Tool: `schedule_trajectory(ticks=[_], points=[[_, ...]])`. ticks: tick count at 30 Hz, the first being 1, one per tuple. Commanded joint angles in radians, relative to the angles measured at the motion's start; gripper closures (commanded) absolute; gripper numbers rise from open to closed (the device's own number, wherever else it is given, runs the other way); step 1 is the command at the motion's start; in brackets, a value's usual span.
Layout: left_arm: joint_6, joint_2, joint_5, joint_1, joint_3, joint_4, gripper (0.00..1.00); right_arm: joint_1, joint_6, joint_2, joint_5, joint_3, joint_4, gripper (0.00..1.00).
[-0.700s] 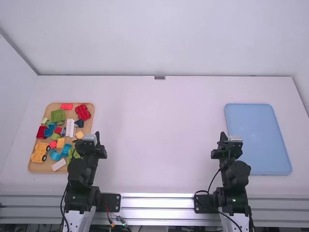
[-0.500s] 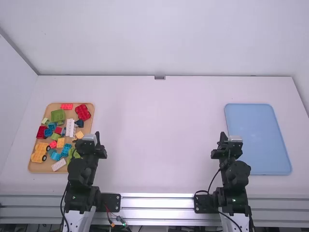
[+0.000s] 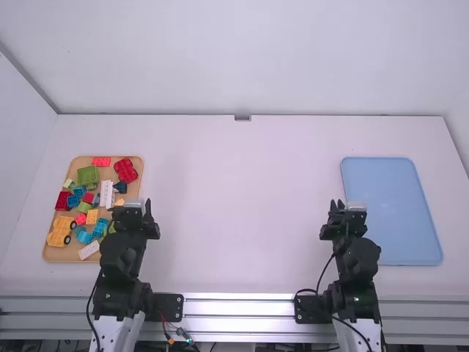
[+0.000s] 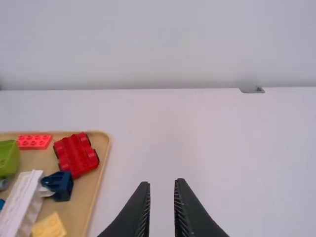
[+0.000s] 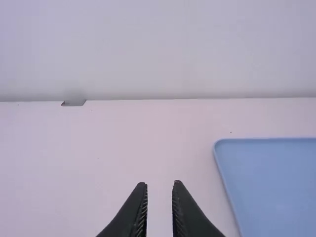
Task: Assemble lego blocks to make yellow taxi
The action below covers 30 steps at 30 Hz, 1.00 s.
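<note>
Can see the blocks spread over the tan tray [image 3: 48, 253] at the left of the table [image 3: 242, 213]. Near the left rim, can make out the yellow car [image 3: 58, 235], its long axis slanting from near left to far right, dark wheels along its right side. Cannot tell front from back. At the far right corner of the tray, can find the red wheeled base [image 3: 125, 170], long axis running near to far with the far end leaning left. Just left of that, can spot the red brick [image 3: 101, 161], lying lengthwise left to right. Nearer, can follow the long white block [image 3: 106, 193], pointing almost straight from near to far; at the near rim, the small white brick [image 3: 89, 250], slanting near left to far right.

Find the left gripper [image 3: 132, 204] by the tray's right side, released, fingers apart, nothing between. Find the right gripper [image 3: 347, 206] near the left edge of the blue tray [image 3: 392, 205], likewise released and holding nothing. See the blue tray at the right, its long axis running near to far.
</note>
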Motion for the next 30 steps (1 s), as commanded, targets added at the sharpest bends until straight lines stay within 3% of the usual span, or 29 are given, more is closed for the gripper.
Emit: schedule_trajectory(ticks=[1, 9, 17, 25, 30], points=[[0.029, 0.038, -0.020, 0.012, 0.062, -0.010, 0.83, 0.013, -0.006, 0.043, -0.011, 0.060, 0.019, 0.83], [0.063, 0.176, -0.049, 0.060, 0.194, -0.065, 0.69, 0.037, -0.017, 0.196, -0.037, 0.141, 0.077, 0.69], [0.150, 0.386, -0.007, 0.191, 0.393, -0.188, 0.54, 0.055, -0.067, 0.348, -0.066, 0.232, 0.128, 0.54], [0.273, 0.721, 0.047, 0.421, 0.728, -0.433, 0.38, 0.068, -0.113, 0.518, -0.097, 0.329, 0.197, 0.37], [0.518, 0.964, 0.106, 0.576, 0.938, -0.620, 0.28, 0.064, -0.131, 0.618, -0.115, 0.386, 0.244, 0.28]])
